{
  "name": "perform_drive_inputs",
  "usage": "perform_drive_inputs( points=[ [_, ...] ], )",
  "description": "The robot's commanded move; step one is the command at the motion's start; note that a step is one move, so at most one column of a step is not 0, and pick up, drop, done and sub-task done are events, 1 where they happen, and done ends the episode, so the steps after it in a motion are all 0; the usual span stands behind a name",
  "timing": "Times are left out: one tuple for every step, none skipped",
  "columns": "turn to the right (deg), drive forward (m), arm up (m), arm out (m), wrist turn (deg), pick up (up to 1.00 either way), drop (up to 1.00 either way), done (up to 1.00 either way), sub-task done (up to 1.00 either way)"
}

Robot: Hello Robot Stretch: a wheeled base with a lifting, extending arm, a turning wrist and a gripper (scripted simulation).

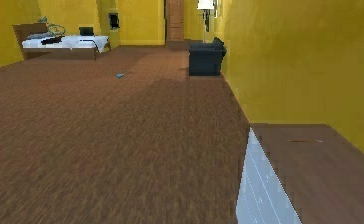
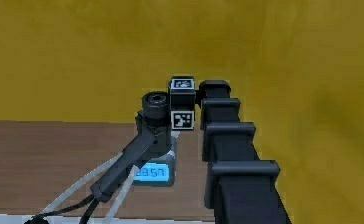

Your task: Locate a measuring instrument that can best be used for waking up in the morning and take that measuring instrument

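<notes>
A small clock with a pale blue lit display [image 2: 151, 172] stands on a brown wooden tabletop [image 2: 40, 150] against a yellow wall. My gripper [image 2: 78, 198] reaches down toward the arm side view's left from its dark body, right in front of the clock. I cannot tell whether it holds anything, since the clock stands on the table behind it. The dark arm bar [image 2: 230, 150] rises from the bottom edge, with the white marker squares [image 2: 182, 100] at its far end.
In the forward view, brown carpet runs ahead to a bed [image 1: 65, 42] at the far left and a dark armchair [image 1: 207, 57] by the yellow wall. A wooden tabletop [image 1: 320, 165] lies at lower right. A small object [image 1: 120, 75] lies on the floor.
</notes>
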Motion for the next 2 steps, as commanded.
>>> perform_drive_inputs(
  points=[
    [0.0, 0.0, 0.0, 0.0, 45.0, 0.0, 0.0, 0.0, 0.0],
    [0.0, 0.0, 0.0, 0.0, 45.0, 0.0, 0.0, 0.0, 0.0]
  ],
)
